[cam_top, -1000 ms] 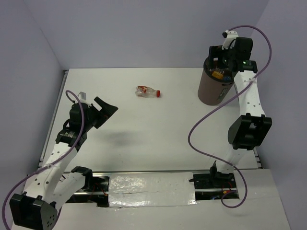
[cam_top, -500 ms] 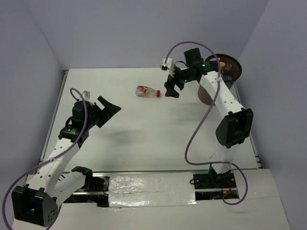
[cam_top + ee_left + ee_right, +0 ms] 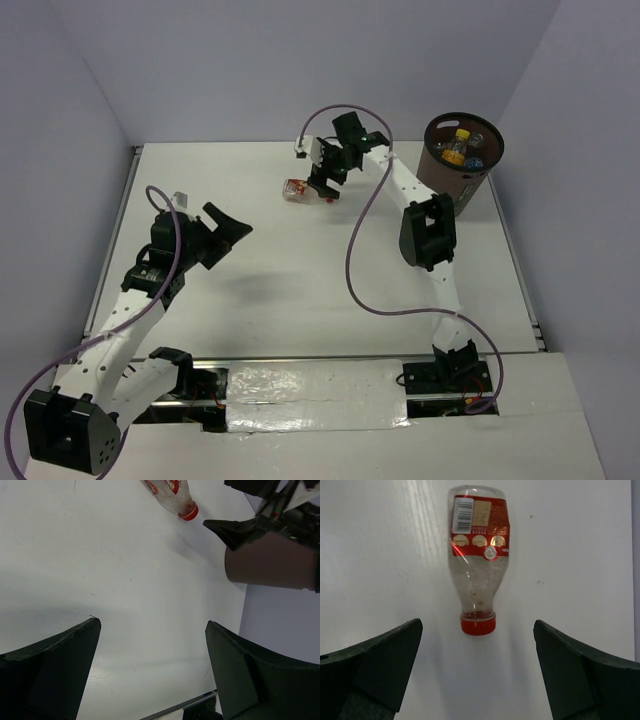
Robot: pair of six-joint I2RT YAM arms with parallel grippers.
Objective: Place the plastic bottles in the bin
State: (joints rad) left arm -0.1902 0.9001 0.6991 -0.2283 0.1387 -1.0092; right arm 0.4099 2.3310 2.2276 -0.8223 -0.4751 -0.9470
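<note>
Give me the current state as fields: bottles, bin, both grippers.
red-label bottle: lying on its side on the table, red cap on, not held
bin: upright at far right
bottles in bin: several, one with a yellow cap; count unclear
right gripper: open, over the red-label bottle, fingers either side of its cap end
left gripper: open, empty, over the table's left side
left to do: one bottle
</note>
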